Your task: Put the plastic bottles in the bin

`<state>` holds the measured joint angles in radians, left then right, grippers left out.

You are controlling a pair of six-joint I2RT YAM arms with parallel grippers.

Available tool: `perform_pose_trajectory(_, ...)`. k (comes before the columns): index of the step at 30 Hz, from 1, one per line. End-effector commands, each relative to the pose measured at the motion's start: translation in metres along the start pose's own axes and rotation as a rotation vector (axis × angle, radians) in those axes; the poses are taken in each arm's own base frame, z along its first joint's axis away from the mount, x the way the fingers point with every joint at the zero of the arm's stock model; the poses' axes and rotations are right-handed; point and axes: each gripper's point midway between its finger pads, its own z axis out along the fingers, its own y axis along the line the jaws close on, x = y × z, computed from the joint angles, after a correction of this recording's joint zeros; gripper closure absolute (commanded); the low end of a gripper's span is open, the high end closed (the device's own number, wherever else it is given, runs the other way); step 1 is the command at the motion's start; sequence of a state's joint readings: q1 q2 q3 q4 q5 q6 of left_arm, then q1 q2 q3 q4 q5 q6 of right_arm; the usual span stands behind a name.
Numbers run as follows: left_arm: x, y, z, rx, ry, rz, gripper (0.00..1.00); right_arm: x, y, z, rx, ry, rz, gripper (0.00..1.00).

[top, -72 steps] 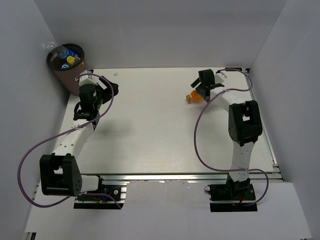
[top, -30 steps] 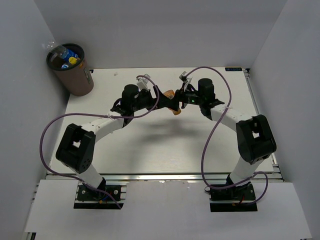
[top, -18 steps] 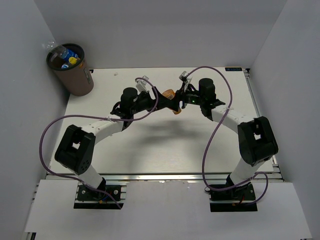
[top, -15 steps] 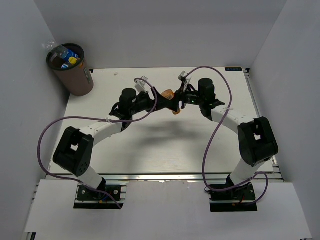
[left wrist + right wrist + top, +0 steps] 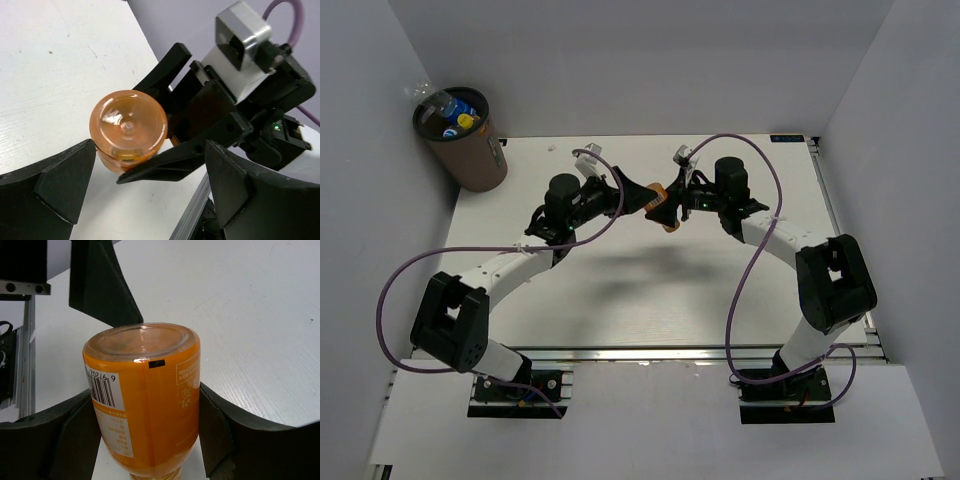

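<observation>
Taking the orange bottle point(image 5: 663, 208) as the mark: on its right the right gripper point(image 5: 672, 200) clamps its sides, closing that approach; on its left the left gripper point(image 5: 638, 193) stands wide, a gap showing between only one finger and the bottle's base; the table point(image 5: 620, 290) nearer than the bottle is bare under both arched arms, apart from looping purple cables point(image 5: 728, 320); far left of it, bottles point(image 5: 455, 110) crowd the bin point(image 5: 480, 165) mouth

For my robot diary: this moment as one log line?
right gripper: shut on squat orange plastic bottle | left gripper: open, facing bottle base | dark brown round bin: far left
</observation>
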<state>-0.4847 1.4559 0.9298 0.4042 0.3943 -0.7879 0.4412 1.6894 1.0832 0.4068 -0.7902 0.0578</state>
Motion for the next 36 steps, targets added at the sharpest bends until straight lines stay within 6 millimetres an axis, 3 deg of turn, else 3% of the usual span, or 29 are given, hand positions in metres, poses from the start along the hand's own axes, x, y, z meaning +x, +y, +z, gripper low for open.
perform_pose_trajectory(1, 0.001, -0.004, 0.008, 0.036, 0.025, 0.011, 0.02, -0.036, 0.017, -0.002, -0.062, -0.065, -0.093, 0.45)
perform_pose_trajectory(8, 0.009, -0.006, 0.027, 0.080, 0.055, -0.021, 0.02, -0.036, 0.029, 0.003, -0.115, -0.047, -0.112, 0.45)
perform_pose_trajectory(10, 0.007, -0.012, 0.029, 0.111, 0.047, -0.030, 0.08, -0.032, 0.029, 0.007, -0.109, -0.031, -0.107, 0.45)
perform_pose_trajectory(12, 0.008, -0.012, 0.031, 0.122, 0.048, -0.041, 0.21, -0.031, 0.028, 0.008, -0.100, -0.027, -0.102, 0.43)
perform_pose_trajectory(13, 0.009, -0.012, 0.031, 0.119, 0.051, -0.045, 0.40, -0.031, 0.025, 0.008, -0.082, -0.028, -0.102, 0.42)
perform_pose_trajectory(14, 0.007, -0.010, 0.031, 0.108, 0.042, -0.045, 0.50, -0.031, 0.023, 0.008, -0.068, -0.028, -0.101, 0.40)
perform_pose_trajectory(16, 0.005, -0.007, 0.031, 0.078, 0.038, -0.026, 0.73, -0.033, 0.011, 0.008, -0.004, -0.033, -0.094, 0.28)
perform_pose_trajectory(17, 0.003, -0.004, 0.031, 0.054, 0.037, -0.015, 0.79, -0.034, 0.006, 0.007, 0.025, -0.035, -0.088, 0.25)
perform_pose_trajectory(18, 0.001, 0.009, 0.028, -0.024, 0.041, 0.027, 0.85, -0.038, 0.001, 0.007, 0.055, -0.041, -0.083, 0.11)
perform_pose_trajectory(20, -0.032, 0.016, 0.025, -0.119, -0.018, 0.078, 0.99, -0.046, -0.019, -0.001, 0.153, -0.053, -0.048, 0.11)
perform_pose_trajectory(22, -0.058, 0.036, 0.015, -0.240, -0.052, 0.133, 1.00, -0.060, -0.034, -0.009, 0.230, -0.079, -0.031, 0.11)
perform_pose_trajectory(23, -0.084, 0.032, 0.010, -0.256, -0.098, 0.152, 1.00, -0.062, -0.042, -0.017, 0.257, -0.081, -0.008, 0.11)
perform_pose_trajectory(25, -0.132, 0.064, -0.017, -0.376, -0.189, 0.158, 1.00, -0.068, -0.044, -0.026, 0.233, -0.083, 0.007, 0.11)
perform_pose_trajectory(26, -0.174, 0.080, -0.040, -0.432, -0.283, 0.163, 1.00, -0.066, -0.050, -0.035, 0.239, -0.084, 0.039, 0.11)
perform_pose_trajectory(29, -0.231, 0.117, -0.089, -0.642, -0.428, 0.196, 1.00, -0.058, -0.057, -0.050, 0.235, -0.083, 0.074, 0.11)
perform_pose_trajectory(30, -0.265, 0.125, -0.117, -0.731, -0.500, 0.231, 1.00, -0.058, -0.059, -0.055, 0.249, -0.085, 0.072, 0.11)
perform_pose_trajectory(31, -0.280, 0.138, -0.131, -0.795, -0.530, 0.230, 1.00, -0.051, -0.062, -0.058, 0.271, -0.078, 0.081, 0.11)
perform_pose_trajectory(32, -0.304, 0.154, -0.163, -0.858, -0.578, 0.220, 1.00, -0.050, -0.063, -0.064, 0.288, -0.078, 0.076, 0.11)
perform_pose_trajectory(34, -0.339, 0.147, -0.191, -0.879, -0.644, 0.239, 1.00, -0.040, -0.064, -0.070, 0.308, -0.062, 0.053, 0.11)
perform_pose_trajectory(35, -0.357, 0.157, -0.219, -0.927, -0.700, 0.234, 1.00, -0.025, -0.063, -0.073, 0.321, -0.046, 0.064, 0.11)
perform_pose_trajectory(36, -0.377, 0.146, -0.232, -0.918, -0.760, 0.248, 1.00, -0.027, -0.063, -0.077, 0.336, -0.053, 0.049, 0.11)
